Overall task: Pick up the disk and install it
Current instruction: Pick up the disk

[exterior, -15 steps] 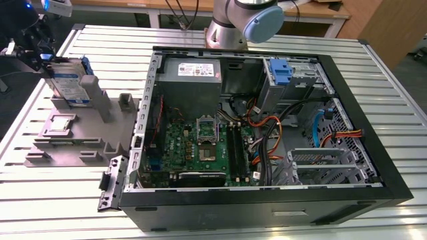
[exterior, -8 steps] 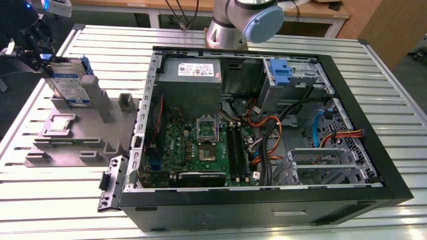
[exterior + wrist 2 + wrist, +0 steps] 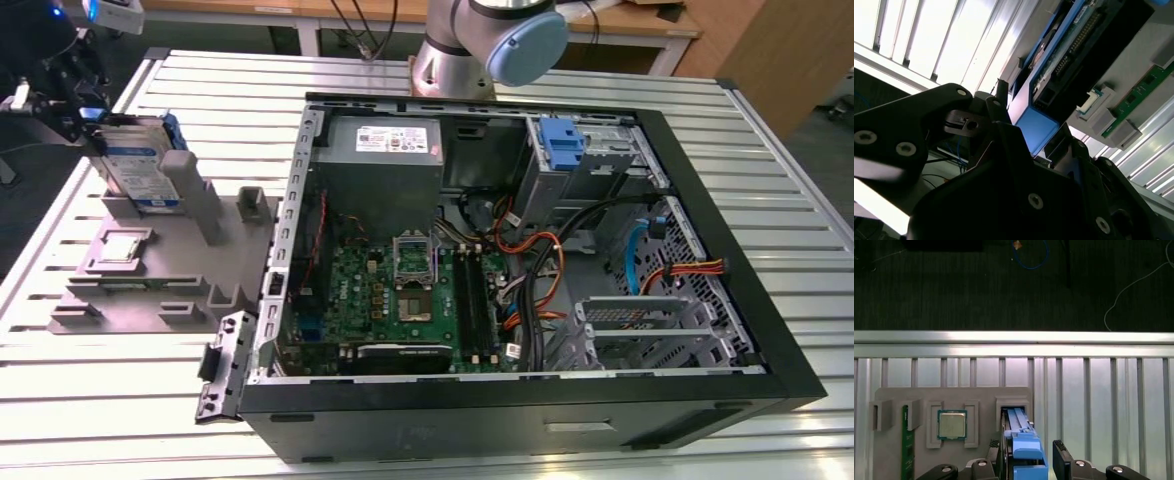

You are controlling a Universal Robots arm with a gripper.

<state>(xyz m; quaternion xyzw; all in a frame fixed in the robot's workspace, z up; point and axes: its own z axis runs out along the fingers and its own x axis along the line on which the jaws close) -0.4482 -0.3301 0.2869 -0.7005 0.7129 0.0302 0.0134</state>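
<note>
Exterior view: slatted metal desk point(image 3: 781, 150) with an open PC case point(image 3: 467, 425) lying on its side, plus a grey holder block point(image 3: 147, 275) just beside it on the exterior view's left.

Disk: the disk point(image 3: 138, 165) stands upright on edge in a slot at the far end of the holder block. It has a silver body in a blue carrier, and its white label with a blue band shows in the exterior view. It isn't in the case.

Tool: the tool point(image 3: 78, 108) is right at the disk's upper end. In the first wrist view the blue carrier end sits dead centre in it, with a side of the tool on either side. Honestly can't tell if it's actually clamped on or just sitting around the disk.

Holder extras: a CPU chip point(image 3: 951, 424) lies flat in a square pocket near the disk's slot. A green memory stick point(image 3: 905, 447) sits in another slot past the chip.

Case guts: green motherboard point(image 3: 387, 290) lies on the case floor, and a grey power-supply box point(image 3: 387, 150) sits in the far corner. A bare blue bracket point(image 3: 563, 145) is in a far bay toward the exterior view's right. Orange and blue cables run between them.

Arm: the arm's base point(image 3: 461, 55) stands on the desk beyond the case.
</note>
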